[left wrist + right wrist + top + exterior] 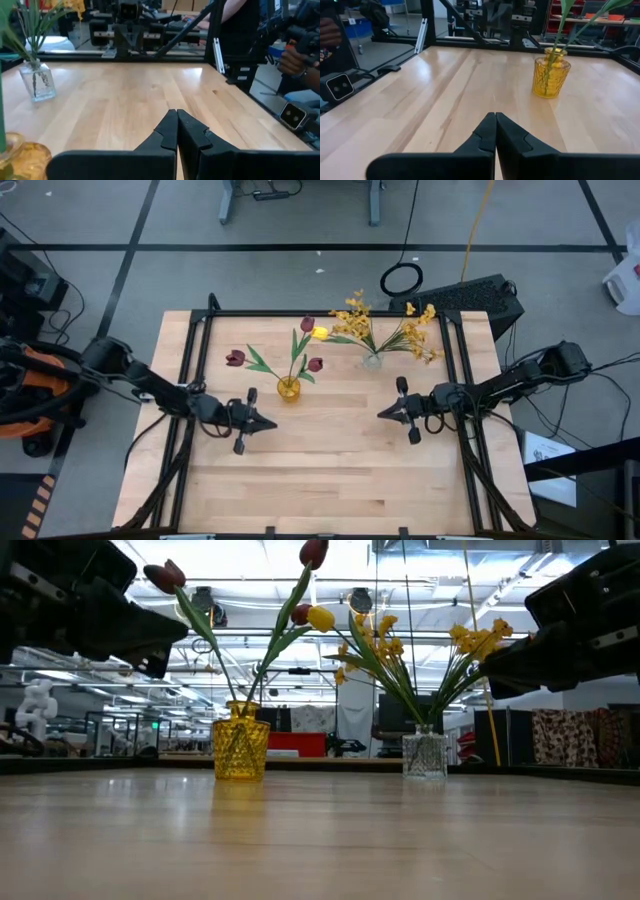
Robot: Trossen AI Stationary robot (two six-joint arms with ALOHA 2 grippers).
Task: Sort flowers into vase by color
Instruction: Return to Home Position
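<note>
Both arms hang over the table [330, 480] holding nothing: the left gripper [262, 421] sits left of centre in the high view and the right gripper [388, 412] right of centre, each with its fingers pinched tight together. Above them in that view, three red tulips [235, 358] stand in the yellow vase [288, 389]. The yellow tulip [321, 333] and the yellow blossom sprays [410, 335] fan out of the clear vase [372, 361] just to its right

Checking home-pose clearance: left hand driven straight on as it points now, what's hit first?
Probably the right hand, facing the left hand across the table; yellow vase and clear vase stand aside. Alignment unclear.
</note>
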